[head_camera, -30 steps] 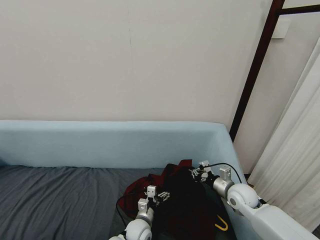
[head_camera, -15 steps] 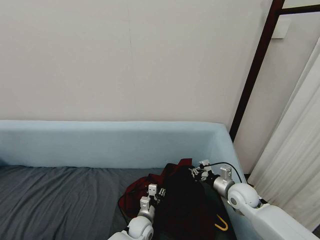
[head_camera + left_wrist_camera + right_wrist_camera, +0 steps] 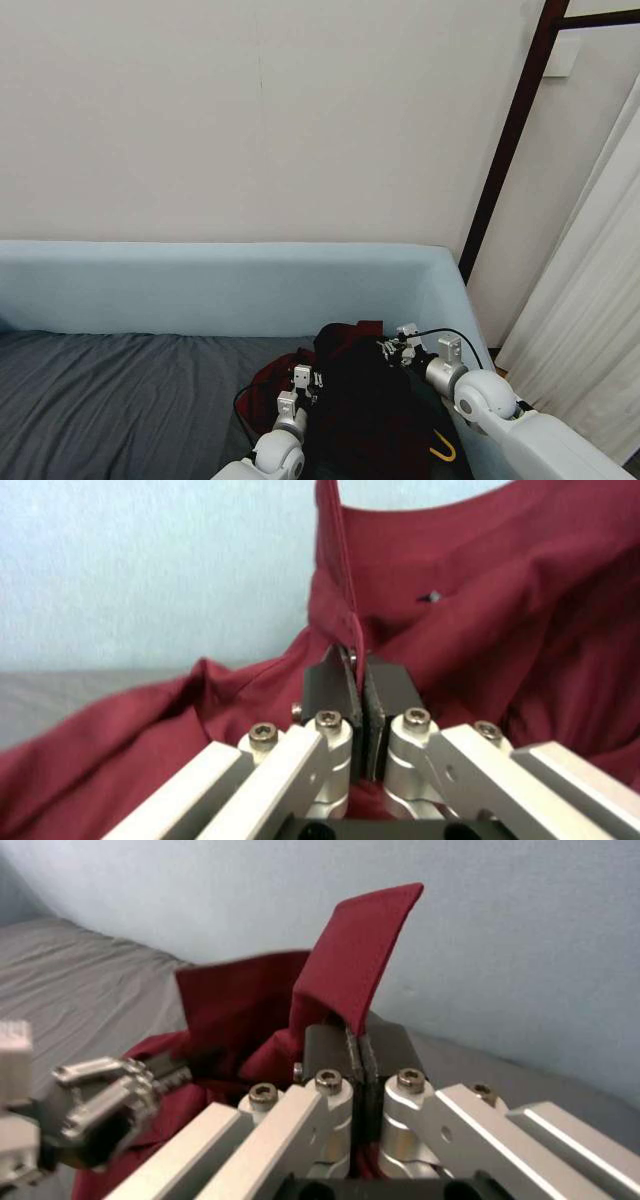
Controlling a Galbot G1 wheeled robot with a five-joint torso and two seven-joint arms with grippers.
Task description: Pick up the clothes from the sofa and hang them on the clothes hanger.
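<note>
At the left gripper [image 3: 358, 682]: clamps fully shut on a thin upright edge of the dark red woven cloth garment [image 3: 455, 622], pads flat against the fabric with no gap. Sits low in the head view [image 3: 312, 384], at the near left side of the heap.

At the right gripper [image 3: 357, 1044]: pinches shut too, on a folded corner of the same garment [image 3: 235, 1001] that stands up as a flap above the pads. Sits at the far right side of the heap in the head view [image 3: 392, 347], apart from the left one, with cloth between.

Around both: shows the garment [image 3: 358, 395] bunched on the grey seat [image 3: 110, 400] at the right end of the pale blue upholstered sofa [image 3: 230, 285], near the armrest and close to the backrest. Looks raised a little between the two grips, not spread.

Farther right: shows a dark brown wooden rack pole [image 3: 508, 145] rising past the sofa end, beside a white curtain [image 3: 590, 330].

On progress: seems early. Has the grasp made at two points, the lift hardly begun. Leaves raising the cloth clear, carrying it to the rack and hanging it.

Hard to make out: which part of the garment sits in each grip; whether the dark heap is one piece or several; what the small yellow curved piece [image 3: 443, 450] by the right arm is. Cuts the rack off at the picture's top and right edges.
</note>
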